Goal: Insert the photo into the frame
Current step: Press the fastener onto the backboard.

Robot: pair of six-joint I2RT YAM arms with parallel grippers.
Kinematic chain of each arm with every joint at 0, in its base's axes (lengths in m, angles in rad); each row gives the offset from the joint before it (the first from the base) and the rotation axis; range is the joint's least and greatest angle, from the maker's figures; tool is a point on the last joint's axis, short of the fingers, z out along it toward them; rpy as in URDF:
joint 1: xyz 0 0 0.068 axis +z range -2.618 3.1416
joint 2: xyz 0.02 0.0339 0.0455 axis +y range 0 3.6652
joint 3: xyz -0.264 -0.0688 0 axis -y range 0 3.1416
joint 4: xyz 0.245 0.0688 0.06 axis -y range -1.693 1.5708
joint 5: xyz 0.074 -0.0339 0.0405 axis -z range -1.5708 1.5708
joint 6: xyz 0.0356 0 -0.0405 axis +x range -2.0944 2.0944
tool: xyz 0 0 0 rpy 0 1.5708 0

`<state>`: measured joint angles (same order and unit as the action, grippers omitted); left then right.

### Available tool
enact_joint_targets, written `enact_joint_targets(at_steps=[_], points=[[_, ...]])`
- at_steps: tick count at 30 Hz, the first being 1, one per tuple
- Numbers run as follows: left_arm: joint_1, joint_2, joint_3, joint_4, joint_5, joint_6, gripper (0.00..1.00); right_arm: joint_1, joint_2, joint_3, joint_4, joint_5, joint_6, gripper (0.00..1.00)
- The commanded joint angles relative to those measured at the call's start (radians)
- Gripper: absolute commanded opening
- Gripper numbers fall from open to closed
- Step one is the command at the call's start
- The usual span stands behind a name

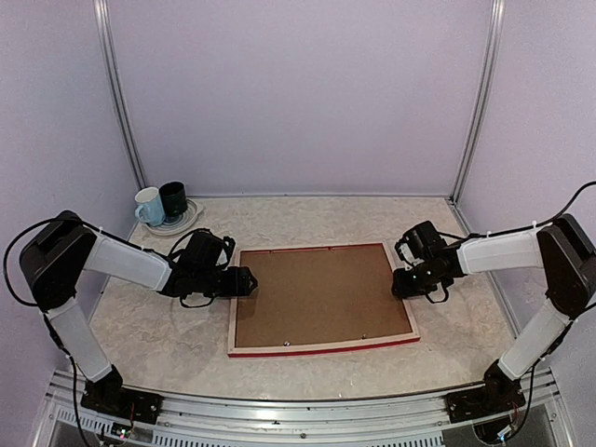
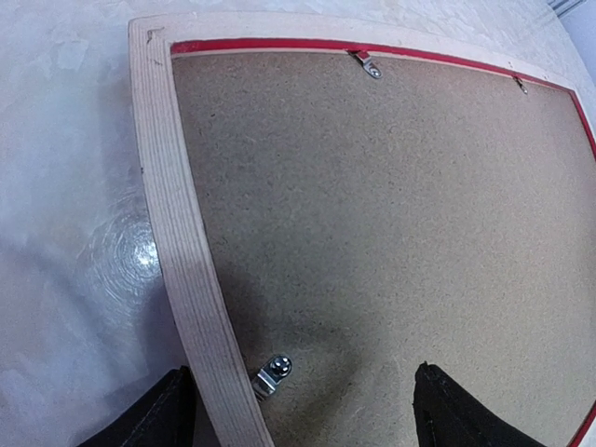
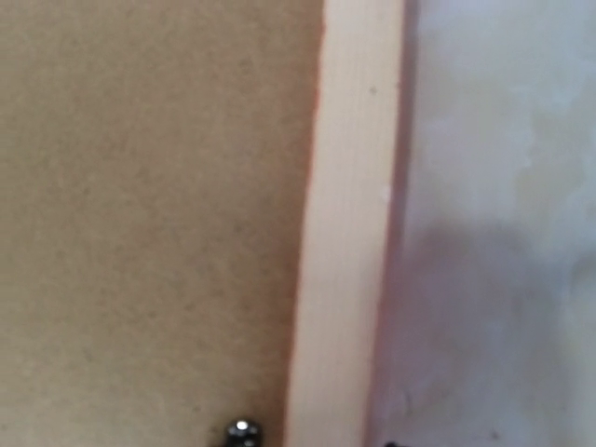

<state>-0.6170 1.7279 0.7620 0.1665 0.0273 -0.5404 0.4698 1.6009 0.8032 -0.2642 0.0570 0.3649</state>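
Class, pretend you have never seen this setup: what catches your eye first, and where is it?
The large red-edged frame lies back-up in the middle of the table, a brown backing board filling it. The left pincer straddles its left rail and the right pincer sits at its right rail. A pale mug and a dark mug stand on a plate at the far left corner.
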Motion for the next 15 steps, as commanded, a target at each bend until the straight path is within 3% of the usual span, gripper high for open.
enact_joint_targets(at_steps=[1, 15], points=[[-0.006, 0.050, -0.009, -0.082, 0.035, 0.002, 0.80, -0.005, 0.030, -0.007, -0.011, 0.041, -0.007, 0.36], [-0.006, 0.053, -0.006, -0.088, 0.030, 0.003, 0.80, -0.005, 0.028, -0.016, -0.013, 0.026, -0.016, 0.14]])
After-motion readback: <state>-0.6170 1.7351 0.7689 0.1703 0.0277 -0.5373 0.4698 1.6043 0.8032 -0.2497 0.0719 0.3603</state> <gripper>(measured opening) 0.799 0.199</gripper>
